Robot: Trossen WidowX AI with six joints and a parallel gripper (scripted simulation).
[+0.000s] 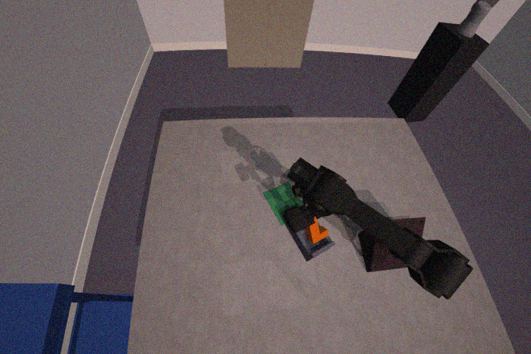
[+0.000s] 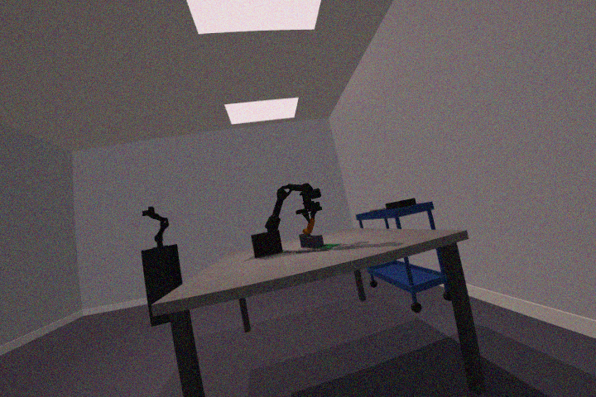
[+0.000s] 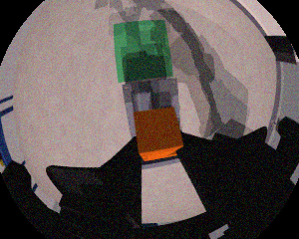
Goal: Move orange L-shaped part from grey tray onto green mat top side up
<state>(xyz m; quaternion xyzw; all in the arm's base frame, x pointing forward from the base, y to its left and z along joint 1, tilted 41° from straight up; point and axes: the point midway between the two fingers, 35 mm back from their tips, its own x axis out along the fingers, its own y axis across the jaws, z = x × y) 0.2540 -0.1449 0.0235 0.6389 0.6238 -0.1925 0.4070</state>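
Observation:
The orange L-shaped part (image 1: pixel 316 235) (image 2: pixel 310 227) (image 3: pixel 157 130) is out of the pocket and stands steeply tilted in the air. My gripper (image 2: pixel 311 218) (image 3: pixel 154 137) is shut on its upper end. The part's lower end is just above the grey tray (image 1: pixel 309 255) (image 2: pixel 311 241) (image 3: pixel 129 107); the exterior view shows little gap between them. The wrist view shows part of the pocket bare beyond the part. The green mat (image 1: pixel 275 197) (image 2: pixel 331 246) (image 3: pixel 119 62) lies against the tray's far end in the wrist view, with nothing on it but shadow. The arm hides part of tray and mat in the top view.
The arm's dark base (image 1: pixel 385 257) (image 2: pixel 266 243) stands on the table (image 1: pixel 216 250) (image 2: pixel 242 274) near the tray. A blue cart (image 1: pixel 19 313) (image 2: pixel 413 275) stands beyond the table's edge. A second small arm (image 2: pixel 161 229) stands on a black pedestal at the table's other side.

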